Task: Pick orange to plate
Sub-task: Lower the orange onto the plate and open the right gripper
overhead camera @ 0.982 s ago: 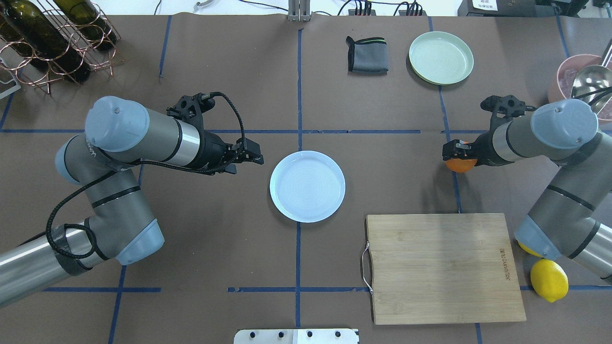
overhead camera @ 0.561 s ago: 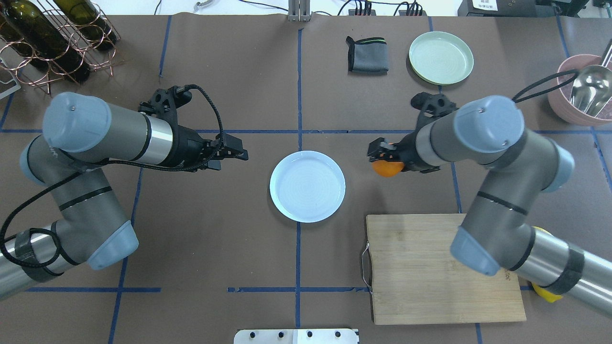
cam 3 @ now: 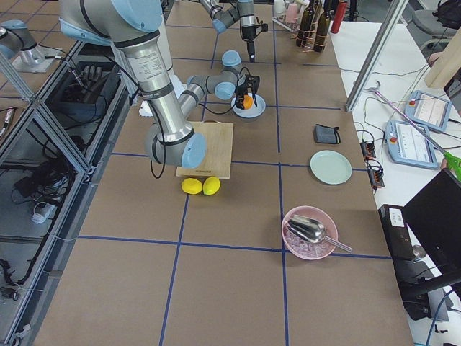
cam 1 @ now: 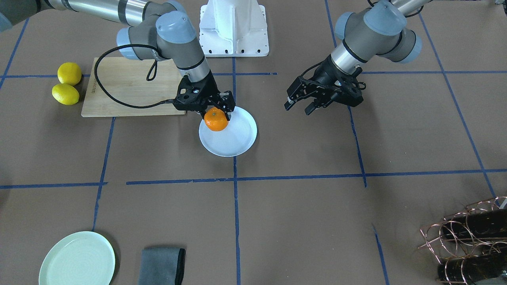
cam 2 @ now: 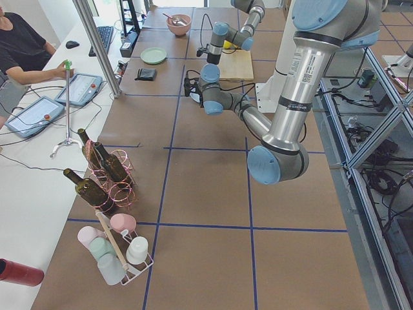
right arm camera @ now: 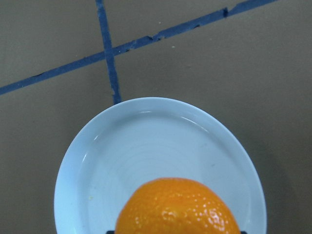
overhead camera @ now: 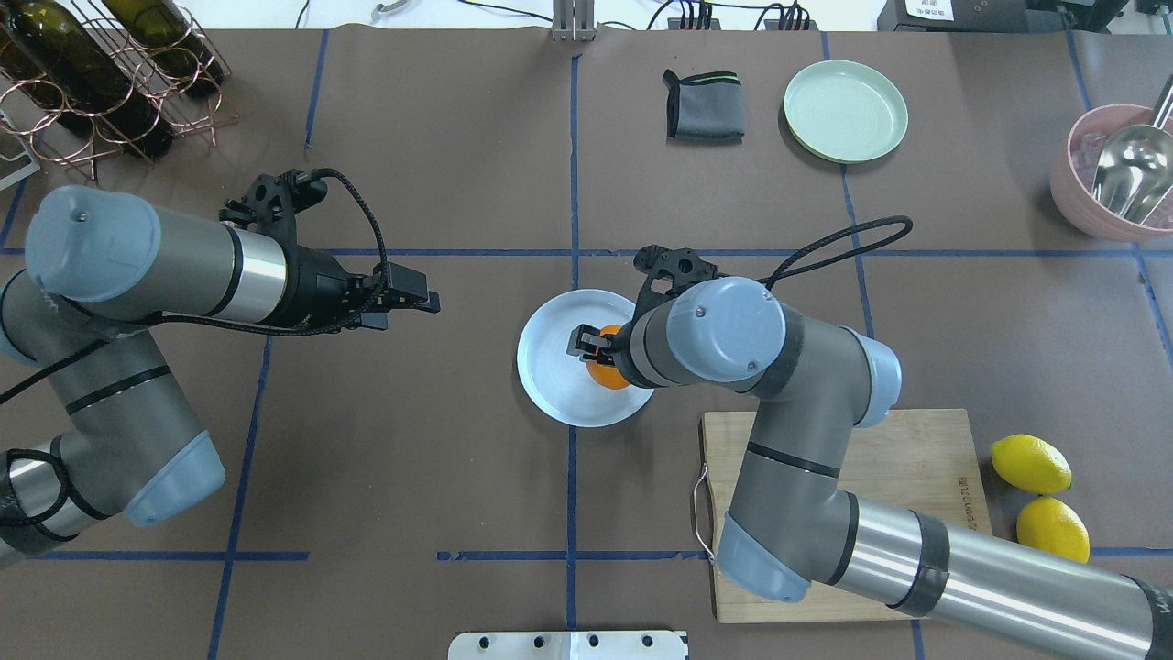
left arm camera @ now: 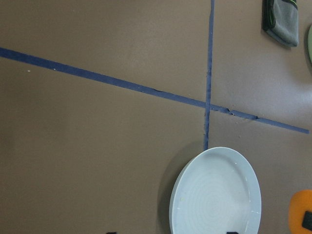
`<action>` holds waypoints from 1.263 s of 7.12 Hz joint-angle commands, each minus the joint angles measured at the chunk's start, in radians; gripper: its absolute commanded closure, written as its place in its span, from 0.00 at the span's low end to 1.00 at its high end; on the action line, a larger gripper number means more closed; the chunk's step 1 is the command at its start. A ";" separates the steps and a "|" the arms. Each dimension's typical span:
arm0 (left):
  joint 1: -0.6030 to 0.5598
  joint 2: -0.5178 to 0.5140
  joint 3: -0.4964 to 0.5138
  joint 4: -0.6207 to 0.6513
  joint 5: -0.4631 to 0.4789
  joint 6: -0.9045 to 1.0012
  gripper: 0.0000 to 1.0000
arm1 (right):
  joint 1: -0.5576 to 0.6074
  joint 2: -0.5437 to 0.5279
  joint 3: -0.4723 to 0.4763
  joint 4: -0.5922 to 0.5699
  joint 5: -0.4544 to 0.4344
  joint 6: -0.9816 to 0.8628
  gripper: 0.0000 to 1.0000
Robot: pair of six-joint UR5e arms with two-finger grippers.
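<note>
My right gripper (cam 1: pixel 217 113) is shut on the orange (cam 1: pixel 216 119) and holds it over the white, faintly bluish plate (cam 1: pixel 237 138), on the plate's side nearest the cutting board. Overhead, the orange (overhead camera: pixel 605 371) peeks out from under the right wrist, inside the rim of the plate (overhead camera: pixel 554 367). The right wrist view shows the orange (right arm camera: pixel 178 207) low over the plate (right arm camera: pixel 146 146); whether it touches the plate I cannot tell. My left gripper (cam 1: pixel 299 106) hovers open and empty, off to the plate's left in the overhead view (overhead camera: pixel 426 301).
A wooden cutting board (overhead camera: pixel 852 513) lies at the near right, under my right forearm, with two lemons (overhead camera: pixel 1031 463) beside it. At the back right are a pale green plate (overhead camera: pixel 845 110), a grey cloth (overhead camera: pixel 704 104) and a pink bowl with a scoop (overhead camera: pixel 1113 174). A bottle rack (overhead camera: pixel 101 73) stands back left.
My right arm has swept left with the orange, from the table's right side to over the white plate. My left arm has drawn back to the left, away from the plate.
</note>
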 commanded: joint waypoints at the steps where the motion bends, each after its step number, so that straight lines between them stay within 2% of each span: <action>1: 0.000 0.004 0.005 -0.003 0.003 0.002 0.19 | -0.009 0.019 -0.030 -0.001 -0.033 -0.003 1.00; 4: 0.004 0.003 0.002 -0.003 0.006 -0.001 0.16 | -0.009 0.055 -0.087 -0.004 -0.093 -0.010 1.00; 6: 0.007 0.003 0.009 -0.003 0.006 0.001 0.16 | -0.010 0.065 -0.104 -0.004 -0.093 -0.010 1.00; 8: 0.009 0.003 0.010 -0.003 0.007 0.001 0.16 | -0.012 0.066 -0.119 -0.004 -0.093 -0.012 0.60; 9: 0.009 0.003 0.010 -0.003 0.006 0.001 0.16 | -0.012 0.071 -0.119 -0.005 -0.093 -0.012 0.01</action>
